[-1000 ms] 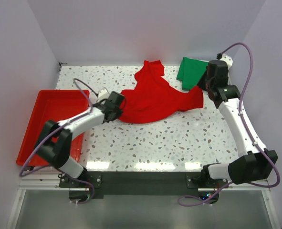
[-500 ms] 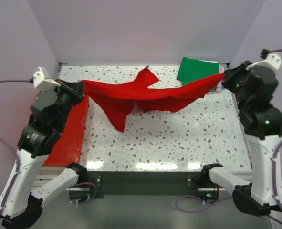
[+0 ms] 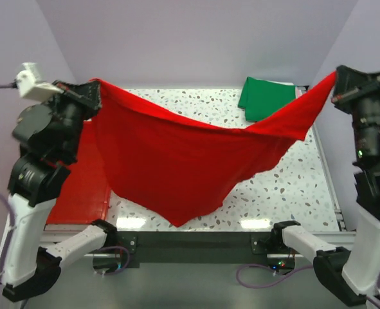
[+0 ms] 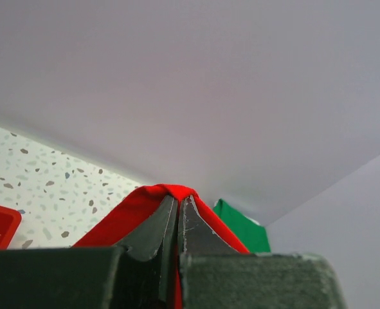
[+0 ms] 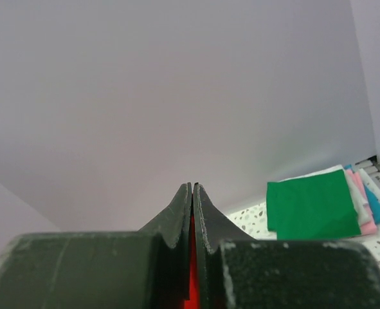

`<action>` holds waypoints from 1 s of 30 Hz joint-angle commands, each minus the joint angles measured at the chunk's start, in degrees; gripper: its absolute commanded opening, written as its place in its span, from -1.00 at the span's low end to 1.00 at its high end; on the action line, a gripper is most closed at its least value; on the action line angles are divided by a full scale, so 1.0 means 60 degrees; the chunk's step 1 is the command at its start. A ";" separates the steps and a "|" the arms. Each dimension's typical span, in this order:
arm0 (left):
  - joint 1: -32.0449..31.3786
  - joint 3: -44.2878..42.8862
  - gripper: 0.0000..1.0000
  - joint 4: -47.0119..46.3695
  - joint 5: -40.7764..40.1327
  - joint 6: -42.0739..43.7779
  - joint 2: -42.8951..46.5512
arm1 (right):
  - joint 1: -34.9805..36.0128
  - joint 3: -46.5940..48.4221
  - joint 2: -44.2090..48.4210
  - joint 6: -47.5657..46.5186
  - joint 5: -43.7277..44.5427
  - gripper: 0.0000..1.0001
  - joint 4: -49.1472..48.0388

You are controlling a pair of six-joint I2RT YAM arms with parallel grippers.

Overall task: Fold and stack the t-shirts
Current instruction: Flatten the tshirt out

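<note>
Red t-shirt (image 3: pixel 177 161) is airborne, strung between both arms like a hammock over the bench (image 3: pixel 292 187).
- Left jaws are clenched on one top corner, high above the red tray (image 3: pixel 80 193).
- Right jaws are clenched on the opposite corner, high up by the right wall.
- Both wrist views show red cloth pinched between closed fingers.
- The top edge sags mid-span and the body hangs to a point toward the near bench edge. We can't tell if that tip touches anything, or whether we're holding hem or shoulders.

Handling, our read:
- It's light, fully limp and not fragile, so it drapes wherever gravity puts it.
- A thin corner pinch could creep out if we tug apart too hard.
- Corners and edges are the places to hold, since a mid-panel grab only bunches it.
- We keep the top edge taut when laying it down, otherwise it lands creased.

The green t-shirt (image 3: pixel 267 96) lies folded at the far right bench corner, on top of the pink, white and teal folded edges (image 5: pixel 366 206). We take that as the stack.

The bench is flat, speckled stone-look and glossy along the near edge, so cloth should slide easily. Plain pale walls enclose three sides. Both arms are raised close to the side walls, so there's little room to spread wider.
</note>
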State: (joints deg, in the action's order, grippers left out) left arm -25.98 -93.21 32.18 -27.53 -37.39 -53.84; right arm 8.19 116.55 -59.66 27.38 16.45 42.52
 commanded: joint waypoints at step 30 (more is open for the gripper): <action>0.4593 0.0963 -1.00 -0.5804 0.6258 -0.1517 -0.5325 | -0.0163 -0.2566 -0.3303 -0.0433 -0.0237 -1.00 -0.4423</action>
State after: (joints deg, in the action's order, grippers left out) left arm 1.50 -98.04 0.73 7.84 -43.94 -89.34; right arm 7.42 113.21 -84.31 24.21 11.49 16.03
